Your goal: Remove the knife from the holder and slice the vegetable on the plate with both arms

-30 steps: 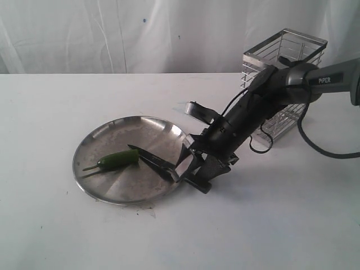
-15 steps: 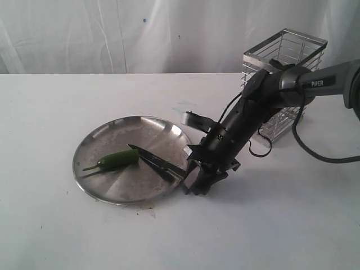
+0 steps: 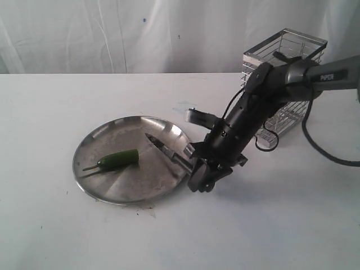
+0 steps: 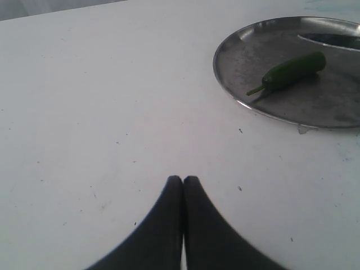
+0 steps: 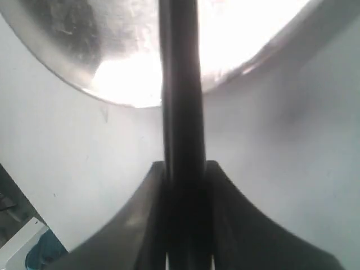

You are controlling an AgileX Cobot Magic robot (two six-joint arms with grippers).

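Note:
A green chilli pepper [image 3: 117, 160] lies on the round steel plate [image 3: 107, 188], stem toward the left; the left wrist view shows the chilli [image 4: 289, 72] and the plate [image 4: 242, 53] too. My right gripper [image 3: 190, 160] sits at the plate's right rim, shut on the handle of the black knife [image 3: 160, 147], whose blade points over the plate, apart from the chilli. In the right wrist view the knife [image 5: 180, 84] runs out between the shut fingers [image 5: 138, 225] over the plate [image 5: 73, 34]. My left gripper [image 4: 183, 179] is shut on nothing, over bare table away from the plate.
The silver wire-mesh holder [image 3: 292, 50] stands at the back right behind the right arm [image 3: 264, 95]. A white curtain hangs behind the white table [image 3: 56, 236]. A small dark smudge marks the table just in front of the plate.
The right gripper has turned and drawn back to the right with the knife; the blade's tip has left the chilli and swung toward the back of the plate.

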